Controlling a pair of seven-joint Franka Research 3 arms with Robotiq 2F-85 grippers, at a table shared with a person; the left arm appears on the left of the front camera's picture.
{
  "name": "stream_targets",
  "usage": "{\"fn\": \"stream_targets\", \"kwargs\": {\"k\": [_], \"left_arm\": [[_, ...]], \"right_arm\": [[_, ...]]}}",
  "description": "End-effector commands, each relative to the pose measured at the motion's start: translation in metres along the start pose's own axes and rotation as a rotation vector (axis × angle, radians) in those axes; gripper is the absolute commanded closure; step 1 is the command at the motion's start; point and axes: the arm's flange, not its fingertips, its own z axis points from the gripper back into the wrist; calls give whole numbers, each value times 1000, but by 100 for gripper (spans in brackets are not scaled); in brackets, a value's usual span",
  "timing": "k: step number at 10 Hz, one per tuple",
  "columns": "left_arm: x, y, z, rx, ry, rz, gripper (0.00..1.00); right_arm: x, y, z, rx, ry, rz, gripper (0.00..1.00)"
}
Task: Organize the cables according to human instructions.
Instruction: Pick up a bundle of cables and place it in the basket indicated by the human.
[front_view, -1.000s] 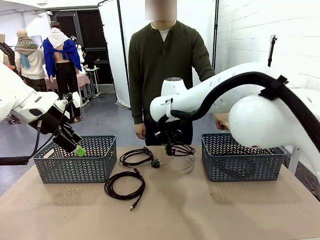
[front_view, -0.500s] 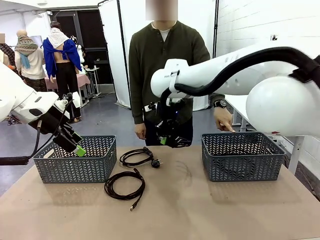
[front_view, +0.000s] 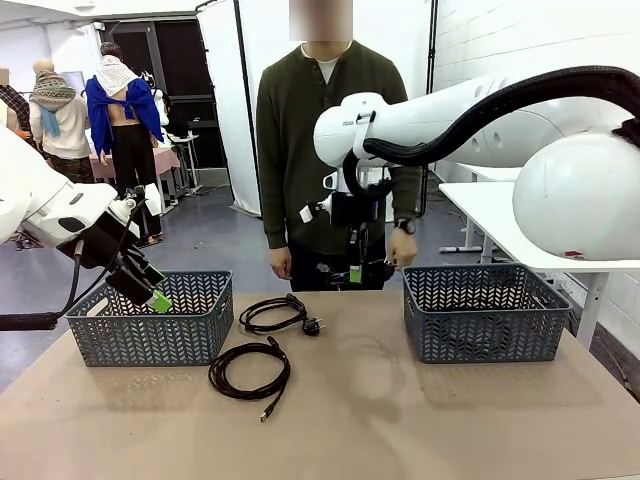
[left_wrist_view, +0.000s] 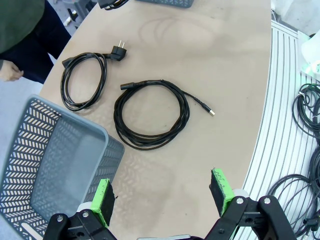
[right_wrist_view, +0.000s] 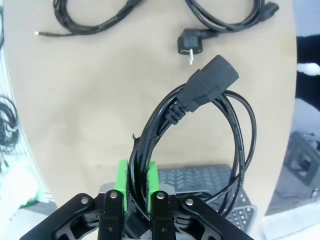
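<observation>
R fingers (front_view: 355, 272) clamp cable (front_view: 376, 268) aloft; near coil (front_view: 250, 371) & far coil (front_view: 272, 313) on table (front_view: 400, 420).

**Cables:** three are counted, all thin and black.
- Two are laid as coils on the table (front_view: 420, 420): the coil with the angled mains plug (left_wrist_view: 119, 50) and the coil with the slim metal-tipped plug (left_wrist_view: 118, 116).
- One, the third cable (right_wrist_view: 210, 82), is carried between the pads of the right gripper (right_wrist_view: 137, 172).

**Baskets:** two are counted, both grey lattice, the left basket (front_view: 150, 335) and the right basket (front_view: 485, 335). Any cords inside cannot be counted.

**Robot arms:** two are listed, both white.

**Grippers:** two are listed, the second being the left gripper (left_wrist_view: 162, 192).

**Green pads:** four are counted, two per gripper.

**Persons at the table:** one person (front_view: 320, 130) is recorded.

**Tables in use:** one is entered.
</observation>
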Motion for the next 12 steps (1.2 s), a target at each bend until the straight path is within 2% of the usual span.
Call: {"fn": "stream_targets", "kwargs": {"k": [1, 2, 8, 12], "left_arm": [[-2, 4, 1, -16, -17, -12, 0], [-2, 4, 1, -16, -17, -12, 0], [-2, 4, 1, -16, -17, -12, 0], [-2, 4, 1, -16, -17, -12, 0]], "right_arm": [[-2, 3, 1, -34, 22, 76, 100], [0, 0, 0, 0, 0, 0, 100], [-1, -1, -2, -4, 11, 22, 100], [-22, 12, 43, -65, 5, 111, 100]]}}
